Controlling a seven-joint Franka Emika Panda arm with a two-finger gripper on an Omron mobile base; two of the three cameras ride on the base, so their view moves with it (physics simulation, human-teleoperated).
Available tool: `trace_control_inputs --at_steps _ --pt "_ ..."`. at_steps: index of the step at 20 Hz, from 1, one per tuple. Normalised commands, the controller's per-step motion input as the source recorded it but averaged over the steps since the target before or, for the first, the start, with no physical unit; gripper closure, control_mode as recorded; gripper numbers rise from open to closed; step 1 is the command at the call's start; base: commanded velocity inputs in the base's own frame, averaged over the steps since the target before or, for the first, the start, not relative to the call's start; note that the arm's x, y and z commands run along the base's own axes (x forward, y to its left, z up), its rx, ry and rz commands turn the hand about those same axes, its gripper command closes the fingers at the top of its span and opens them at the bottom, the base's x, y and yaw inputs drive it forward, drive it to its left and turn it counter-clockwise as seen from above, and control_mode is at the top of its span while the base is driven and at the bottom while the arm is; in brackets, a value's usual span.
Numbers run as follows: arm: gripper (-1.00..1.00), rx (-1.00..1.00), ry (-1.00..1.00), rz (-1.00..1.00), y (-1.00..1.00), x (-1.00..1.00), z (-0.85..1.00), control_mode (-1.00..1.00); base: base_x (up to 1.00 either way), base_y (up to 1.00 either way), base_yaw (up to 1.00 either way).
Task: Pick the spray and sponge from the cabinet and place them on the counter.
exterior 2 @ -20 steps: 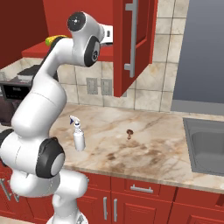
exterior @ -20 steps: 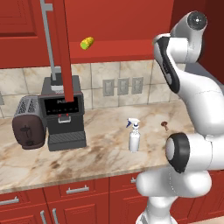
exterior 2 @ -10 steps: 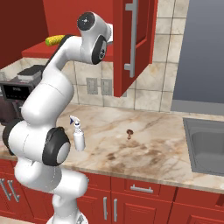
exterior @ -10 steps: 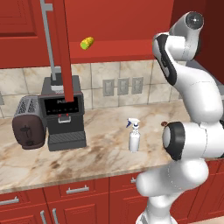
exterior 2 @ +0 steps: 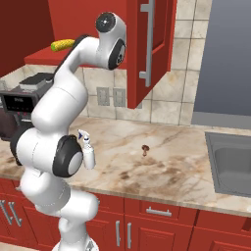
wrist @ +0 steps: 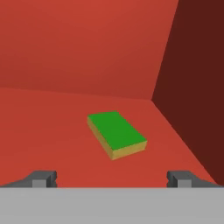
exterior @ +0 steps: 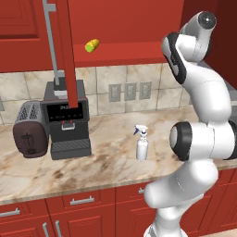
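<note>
Even, bright rendered light is falling over both base views, with no blur and no bending at the edges. The counter (exterior: 106, 162) is showing only faint shading, and the spray (exterior: 141, 144) is casting almost no shadow. The arm's white shells are carrying soft grey gradients without hard glare. In the hand view the cabinet (wrist: 87, 52) interior is glowing evenly, its right wall darkening, and the sponge (wrist: 116, 134) is looking slightly soft-edged.

Arm: glossy white rounded shells, thick tubular links, joined by dark grey to black rings and round black end caps at the joints. Gripper (wrist: 112, 179): two small dark grey fingertips (wrist: 41, 178), blocky, with lighter grey faces. No markings legible.
</note>
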Motion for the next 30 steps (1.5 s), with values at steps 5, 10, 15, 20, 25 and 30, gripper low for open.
trace_control_inputs --at_steps 5,10,15,20,25,30 --pt "-1.00 0.00 0.00 0.03 -0.14 0.22 -0.15 -1.00 0.00 0.00 0.00" --pt "-1.00 0.00 0.00 0.03 -0.10 0.22 -0.08 -1.00 0.00 0.00 0.00" --pt "-1.00 0.00 0.02 0.01 0.00 0.18 0.00 -1.00 0.00 0.00 0.00" --pt "-1.00 0.00 0.03 0.00 0.00 0.20 0.00 -1.00 0.00 0.00 0.00" --pt "-1.00 0.00 0.04 0.00 0.00 0.40 -0.09 -1.00 0.00 0.00 0.00" --pt "-1.00 0.00 0.02 0.00 0.00 0.25 -0.06 -1.00 0.00 0.00 0.00"
